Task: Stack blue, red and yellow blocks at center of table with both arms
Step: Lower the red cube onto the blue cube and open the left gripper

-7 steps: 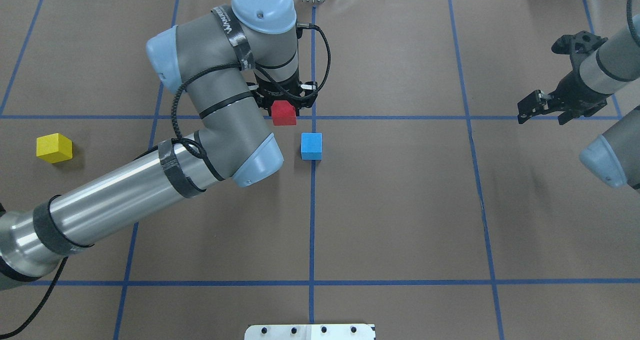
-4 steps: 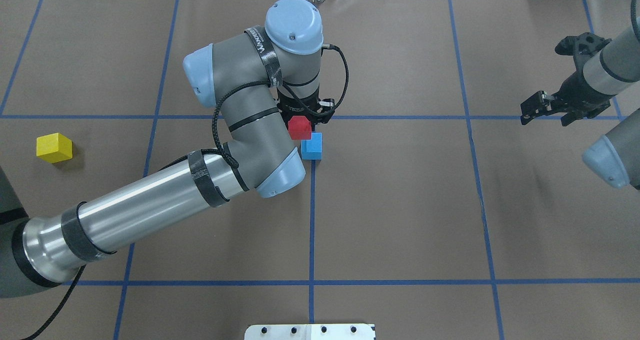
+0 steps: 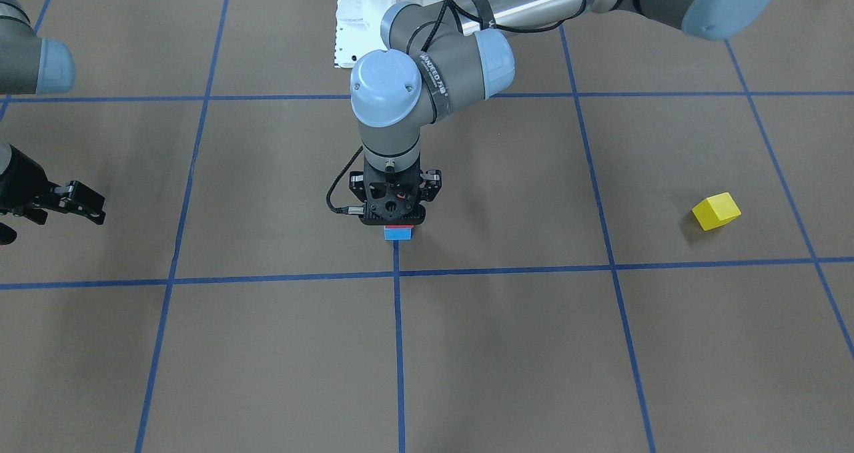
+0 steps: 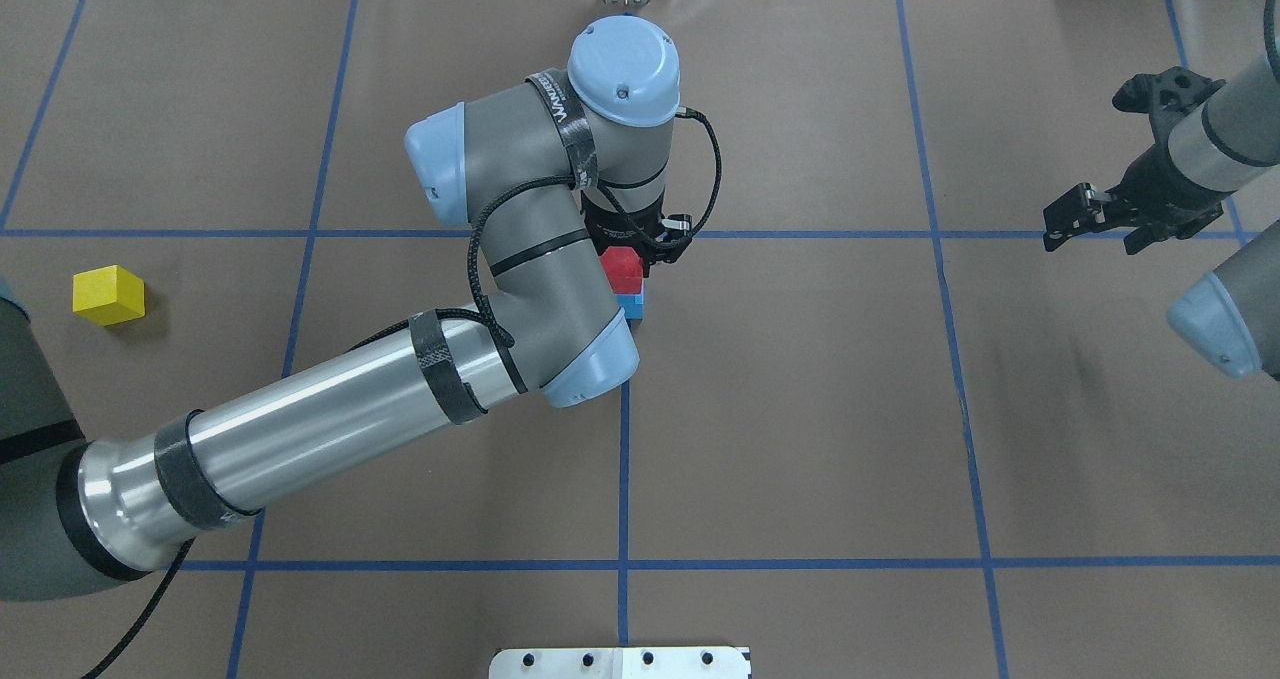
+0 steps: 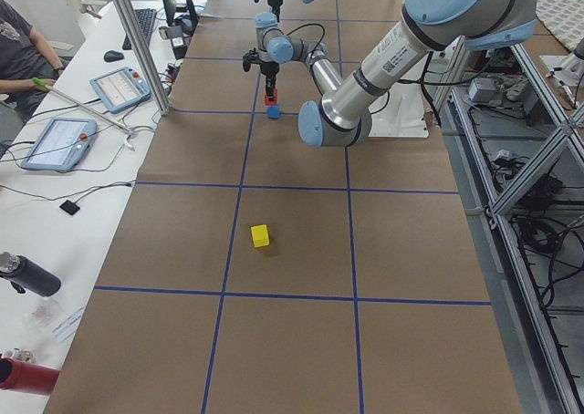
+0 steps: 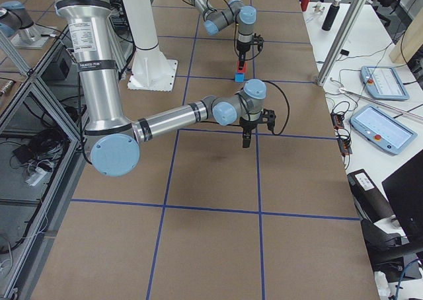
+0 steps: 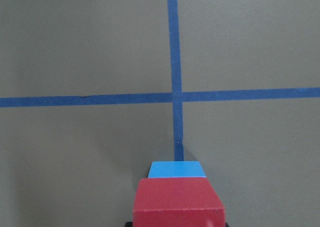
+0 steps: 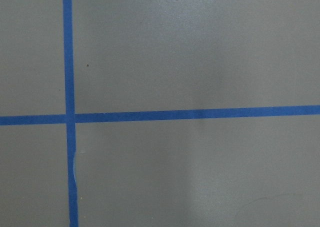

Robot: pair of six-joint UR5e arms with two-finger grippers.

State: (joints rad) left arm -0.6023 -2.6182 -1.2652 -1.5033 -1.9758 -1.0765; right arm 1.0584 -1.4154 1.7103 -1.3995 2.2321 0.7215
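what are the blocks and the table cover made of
Red block, blue block, yellow block: probably painted wood or hard foam; solid matte colour, sharp edges, no grain visible. Cover: brown paper-like sheet, matte, faintly creased. Grid lines: blue tape, by the look.

The blue block (image 4: 633, 307) is mostly covered by the red block (image 4: 622, 267) and the left arm (image 4: 545, 289); whether the blocks touch cannot be told.

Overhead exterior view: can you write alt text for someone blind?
The left gripper holds a red block over a blue block near the table's center. A yellow block sits far left; the right gripper hangs open at far right.
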